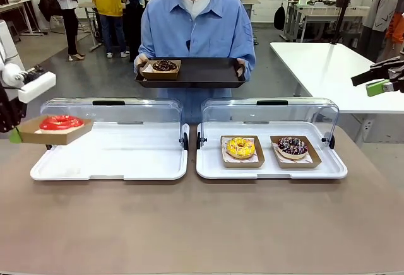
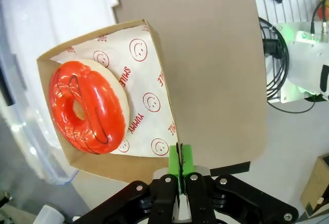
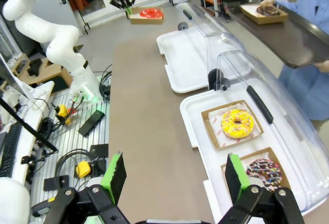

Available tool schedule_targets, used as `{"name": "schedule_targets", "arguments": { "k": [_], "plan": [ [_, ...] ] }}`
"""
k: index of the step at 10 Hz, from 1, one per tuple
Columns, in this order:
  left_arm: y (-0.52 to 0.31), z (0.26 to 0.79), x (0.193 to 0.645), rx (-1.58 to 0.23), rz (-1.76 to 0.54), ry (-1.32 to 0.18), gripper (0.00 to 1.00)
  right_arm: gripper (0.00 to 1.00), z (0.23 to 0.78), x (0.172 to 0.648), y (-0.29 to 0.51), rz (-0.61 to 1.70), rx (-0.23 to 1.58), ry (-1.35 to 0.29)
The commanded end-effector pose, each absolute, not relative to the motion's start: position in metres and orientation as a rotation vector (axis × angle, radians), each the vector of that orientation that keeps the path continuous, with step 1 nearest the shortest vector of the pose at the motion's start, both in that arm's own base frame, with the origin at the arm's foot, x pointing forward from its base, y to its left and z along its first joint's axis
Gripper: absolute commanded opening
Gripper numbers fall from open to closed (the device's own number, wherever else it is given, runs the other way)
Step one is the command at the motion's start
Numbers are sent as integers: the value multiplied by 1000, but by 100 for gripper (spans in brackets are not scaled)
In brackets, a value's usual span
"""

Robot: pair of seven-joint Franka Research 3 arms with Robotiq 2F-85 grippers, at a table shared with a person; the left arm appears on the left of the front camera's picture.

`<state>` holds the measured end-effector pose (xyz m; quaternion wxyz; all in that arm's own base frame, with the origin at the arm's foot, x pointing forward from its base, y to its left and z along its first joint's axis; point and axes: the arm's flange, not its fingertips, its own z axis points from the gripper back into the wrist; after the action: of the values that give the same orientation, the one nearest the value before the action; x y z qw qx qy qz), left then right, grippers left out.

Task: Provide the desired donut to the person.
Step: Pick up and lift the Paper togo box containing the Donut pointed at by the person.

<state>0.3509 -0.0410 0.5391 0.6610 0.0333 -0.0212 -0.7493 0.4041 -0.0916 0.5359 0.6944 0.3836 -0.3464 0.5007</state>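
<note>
Left fingers [image 2: 187, 157] pinching carton [image 2: 118, 165], donut [image 2: 88, 107] beyond

Three cameras: one fixed at the table's edge, two riding on the wrists.

The front view sits between the arms and faces across the table [image 1: 202, 224] to the person [image 1: 196, 29] at the far side. The left wrist view looks down along the left gripper [image 2: 180, 158], very near the paper box [image 2: 154, 95] it pinches and the red donut [image 2: 87, 106] inside. The right wrist view looks from high above, past the spread right gripper [image 3: 175, 175], along the table's length. With the front view it shares both white trays [image 3: 180, 64], the yellow donut [image 3: 237, 123] and the far red donut.
</note>
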Motion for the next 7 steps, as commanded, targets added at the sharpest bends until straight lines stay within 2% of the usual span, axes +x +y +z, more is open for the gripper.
{"name": "schedule_targets", "arguments": {
  "k": [1,4,7],
  "plan": [
    [-53,557,351,108,-1653,-92,0,100,537,404,-91,1122,866,-786],
    [-61,559,363,89,-1634,-97,0,100,537,404,-91,1122,866,-786],
    [-55,567,351,112,-1660,-105,0,100,537,404,-91,1122,866,-786]
  ]
}}
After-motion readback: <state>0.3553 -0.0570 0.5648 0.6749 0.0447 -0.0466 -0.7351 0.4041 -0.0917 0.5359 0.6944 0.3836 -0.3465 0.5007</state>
